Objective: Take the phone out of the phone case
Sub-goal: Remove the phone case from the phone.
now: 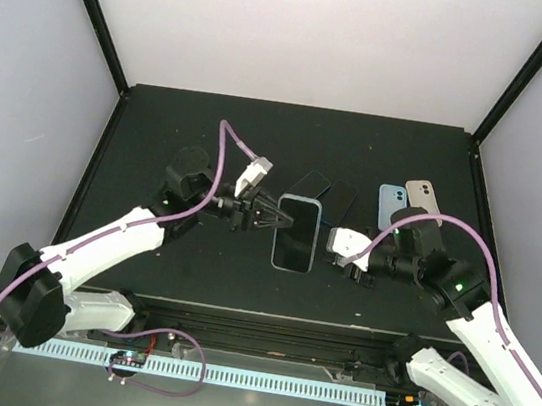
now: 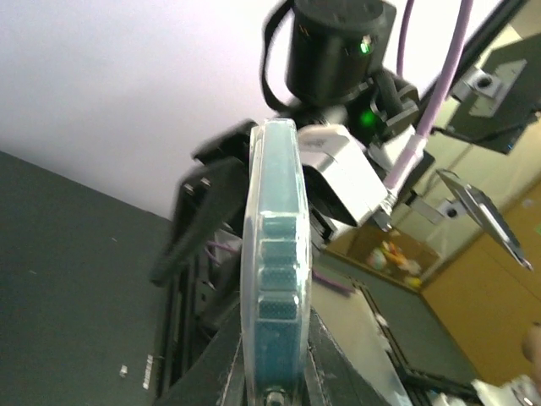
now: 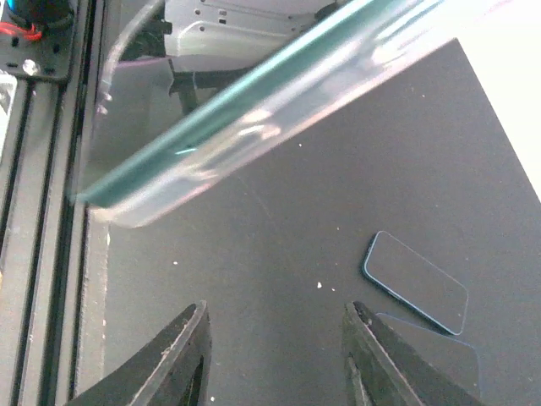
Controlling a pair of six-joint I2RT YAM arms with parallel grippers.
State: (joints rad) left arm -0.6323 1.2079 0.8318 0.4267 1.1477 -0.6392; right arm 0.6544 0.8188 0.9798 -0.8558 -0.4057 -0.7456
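A teal phone in a clear case is held off the black table, edge-on in the left wrist view. My left gripper is shut on its left long edge, and the fingers pinch both faces at the bottom of that view. My right gripper is open and empty just right of the cased phone. In the right wrist view its fingers stand wide apart over bare table, and the cased phone crosses the top, ahead of them and not between them.
A dark phone and a second dark one lie behind the held phone. A blue phone and a beige phone lie at back right. The right wrist view shows a dark phone flat on the table.
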